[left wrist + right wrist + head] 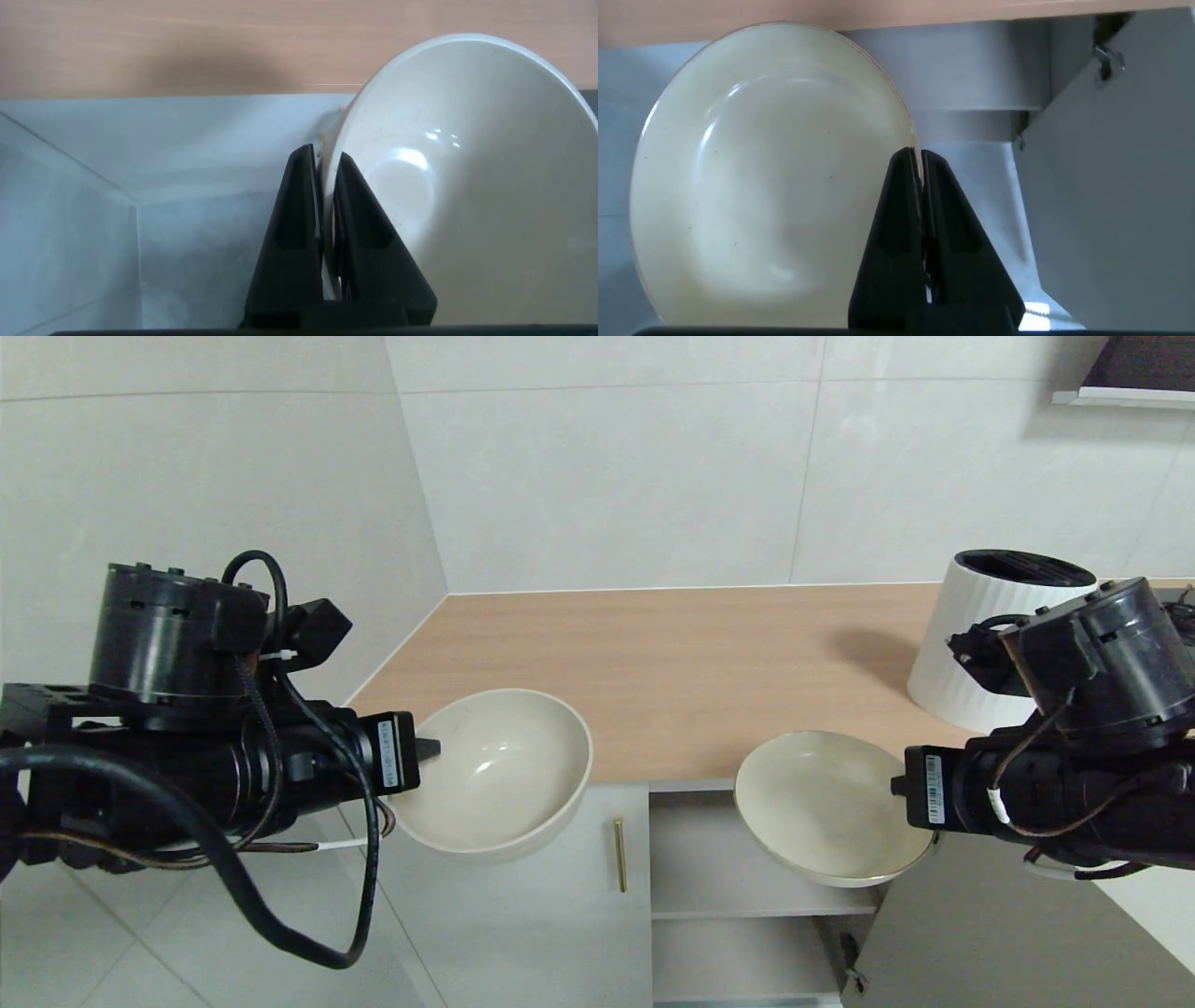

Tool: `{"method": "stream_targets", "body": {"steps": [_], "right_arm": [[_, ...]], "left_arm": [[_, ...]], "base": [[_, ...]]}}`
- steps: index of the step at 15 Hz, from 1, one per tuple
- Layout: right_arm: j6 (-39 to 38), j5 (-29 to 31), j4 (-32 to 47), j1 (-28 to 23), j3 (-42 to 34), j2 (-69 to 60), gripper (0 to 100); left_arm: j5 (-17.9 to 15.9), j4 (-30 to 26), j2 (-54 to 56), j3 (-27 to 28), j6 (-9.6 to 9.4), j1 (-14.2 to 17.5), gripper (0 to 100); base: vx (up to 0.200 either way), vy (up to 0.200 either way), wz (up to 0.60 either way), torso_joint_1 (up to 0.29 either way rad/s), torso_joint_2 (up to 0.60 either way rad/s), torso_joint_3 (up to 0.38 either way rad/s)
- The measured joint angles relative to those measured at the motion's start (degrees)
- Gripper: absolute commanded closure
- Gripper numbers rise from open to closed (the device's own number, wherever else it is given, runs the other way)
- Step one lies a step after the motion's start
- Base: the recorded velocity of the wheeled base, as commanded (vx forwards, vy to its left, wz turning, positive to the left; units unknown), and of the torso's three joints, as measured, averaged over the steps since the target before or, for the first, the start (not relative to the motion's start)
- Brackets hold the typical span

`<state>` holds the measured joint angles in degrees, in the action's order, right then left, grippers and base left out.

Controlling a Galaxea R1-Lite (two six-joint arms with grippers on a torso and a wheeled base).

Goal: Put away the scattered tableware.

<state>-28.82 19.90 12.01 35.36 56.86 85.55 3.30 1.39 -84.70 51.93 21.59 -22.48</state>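
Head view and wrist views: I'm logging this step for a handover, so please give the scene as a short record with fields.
left gripper: shut on the rim of the cream bowl
cream bowl: held in the air, in front of the closed cabinet door
right gripper: shut on the rim of the cream plate
cream plate: held in the air, tilted, in front of the open cabinet
open cabinet: one shelf visible inside
wooden countertop: white ribbed container at its right end

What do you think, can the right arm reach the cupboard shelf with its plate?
Probably yes: the door stands open and nothing sits between the shelf and the plate in the right gripper.
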Motion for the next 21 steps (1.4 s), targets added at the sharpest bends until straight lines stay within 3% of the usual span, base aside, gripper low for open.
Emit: {"method": "stream_targets", "body": {"steps": [6,21], "right_arm": [[-0.2,0.3,-0.1,0.5,-1.0,2.1,100],[-0.2,0.2,-0.1,0.5,-1.6,6.0,100]], "left_arm": [[0.0,0.0,-0.2,-0.3,-0.06,0.0,100],[0.1,0.0,-2.4,-0.4,-0.09,0.0,100]], "base": [[0.0,0.0,0.0,-0.056,0.15,0.087],[0.0,0.0,0.0,-0.143,0.47,0.321]]}}
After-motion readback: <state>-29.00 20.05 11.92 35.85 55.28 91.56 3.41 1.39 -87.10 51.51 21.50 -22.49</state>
